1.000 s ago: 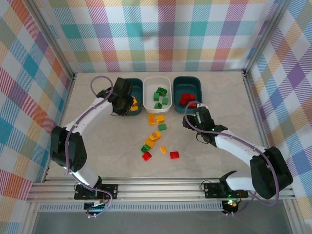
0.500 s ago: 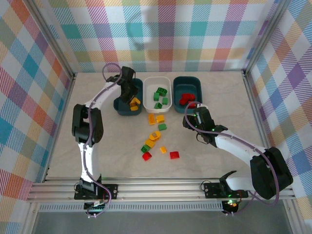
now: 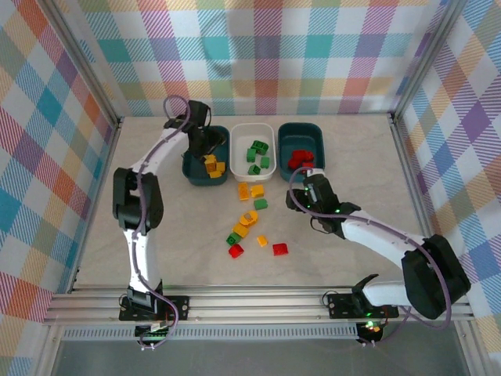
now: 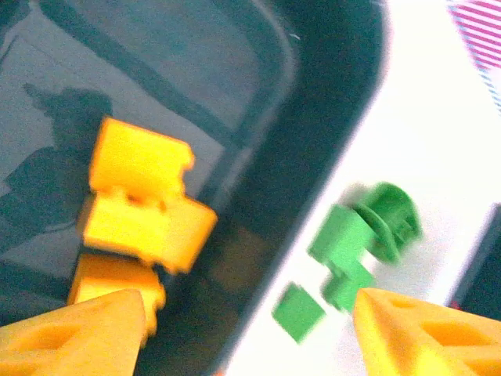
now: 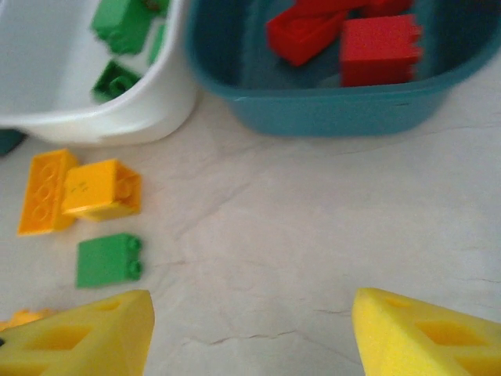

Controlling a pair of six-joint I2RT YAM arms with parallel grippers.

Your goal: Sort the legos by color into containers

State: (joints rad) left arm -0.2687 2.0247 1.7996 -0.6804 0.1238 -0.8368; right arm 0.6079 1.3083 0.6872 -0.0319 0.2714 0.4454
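Three containers stand in a row at the back. The left teal tub (image 3: 194, 166) holds yellow legos (image 3: 212, 164) (image 4: 141, 205). Green legos (image 3: 257, 153) (image 4: 356, 239) lie in the white tub (image 3: 253, 129) (image 5: 94, 121). Red legos (image 3: 300, 159) (image 5: 344, 37) lie in the right teal tub (image 3: 301, 130) (image 5: 329, 110). My left gripper (image 3: 206, 149) (image 4: 250, 337) hangs open over the left tub's right wall, nothing between its fingers. My right gripper (image 3: 308, 182) (image 5: 250, 337) stands open and empty over bare table just in front of the right tub.
Loose legos lie mid-table: two yellow (image 3: 250, 190) (image 5: 78, 189), a green one (image 3: 261, 204) (image 5: 108, 260), more yellow (image 3: 246, 222), a green (image 3: 233, 238), two red (image 3: 236, 251) (image 3: 279, 249). Metal frame posts and plaid walls bound the table.
My left gripper has opened and swung back over the left teal tub. My right gripper has shifted slightly left and stayed open.
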